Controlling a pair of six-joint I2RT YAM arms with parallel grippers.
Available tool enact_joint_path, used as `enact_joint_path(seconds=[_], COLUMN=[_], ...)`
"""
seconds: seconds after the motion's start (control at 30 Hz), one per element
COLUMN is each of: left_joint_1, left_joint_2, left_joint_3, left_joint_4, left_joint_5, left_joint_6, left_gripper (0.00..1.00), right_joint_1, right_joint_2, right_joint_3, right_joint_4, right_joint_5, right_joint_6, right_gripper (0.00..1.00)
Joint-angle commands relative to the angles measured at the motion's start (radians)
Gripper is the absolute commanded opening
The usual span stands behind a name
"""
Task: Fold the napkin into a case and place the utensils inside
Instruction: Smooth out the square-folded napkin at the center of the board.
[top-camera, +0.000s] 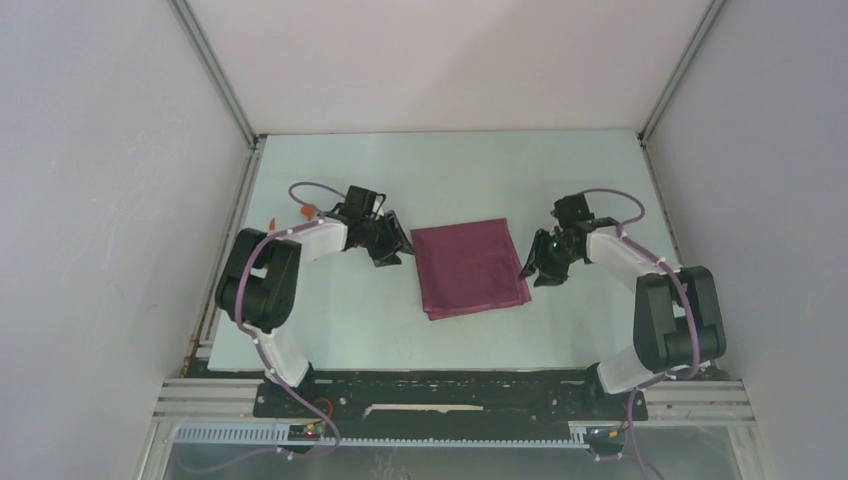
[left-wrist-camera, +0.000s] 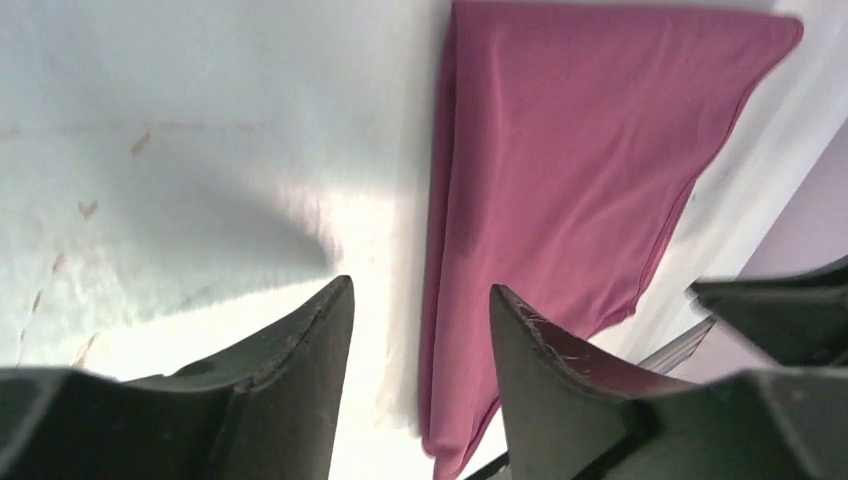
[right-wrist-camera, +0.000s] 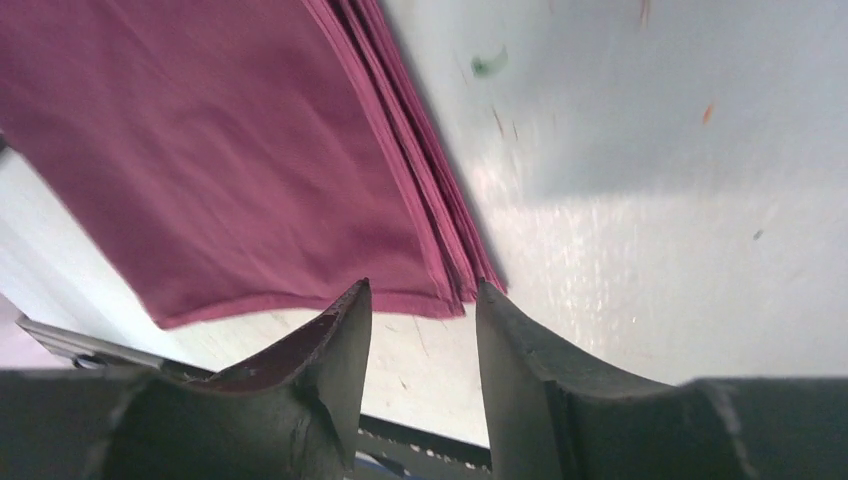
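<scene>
Centrally, napkin (top-camera: 470, 267); left hand (top-camera: 400, 248), right hand (top-camera: 533, 274) — parted

Both arms pair glossy black joint housings with white link shells: the left arm (top-camera: 262, 285) at lower left of the frame, the right arm (top-camera: 678, 318) at lower right. A lilac cable (top-camera: 297, 186) loops along each. A green light (top-camera: 553, 243) glows near the right tool (top-camera: 533, 272). The tool fingers (left-wrist-camera: 300, 370) are matte black tapering wedges with scuffed edges.

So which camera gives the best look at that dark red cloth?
Top external: the whole napkin shows, all four edges. Left wrist sees it slanted and cut off; right wrist sees a large part, layered edges included, but not all.
</scene>
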Motion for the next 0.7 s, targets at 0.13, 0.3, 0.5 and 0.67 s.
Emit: enact_joint_path(seconds=[0.13, 0.3, 0.5, 0.67], left_joint_1=[-0.027, -0.109, -0.183, -0.223], left_joint_2=[-0.288, -0.312, -0.341, -0.320], left_joint_3=[-0.096, -0.165, -0.252, -0.297], left_joint_4=[-0.110, -0.066, -0.013, 0.049], left_joint_5=[0.039, 0.172, 0.124, 0.127], left_joint_6=[0.097, 0.039, -0.020, -0.071], left_gripper=[0.66, 0.64, 0.64, 0.53], right_joint_1=[0.019, 0.011, -0.006, -0.009], right_joint_2=[0.146, 0.266, 0.297, 0.222], right_joint_3=[0.291, 0.404, 0.418, 0.311], right_joint_4=[0.091, 0.133, -0.005, -0.051], right_joint_5=[-0.144, -0.299, -0.192, -0.125], right_joint_6=[-0.048, -0.016, -0.087, -0.120], right_gripper=[0.54, 0.61, 0.65, 0.63])
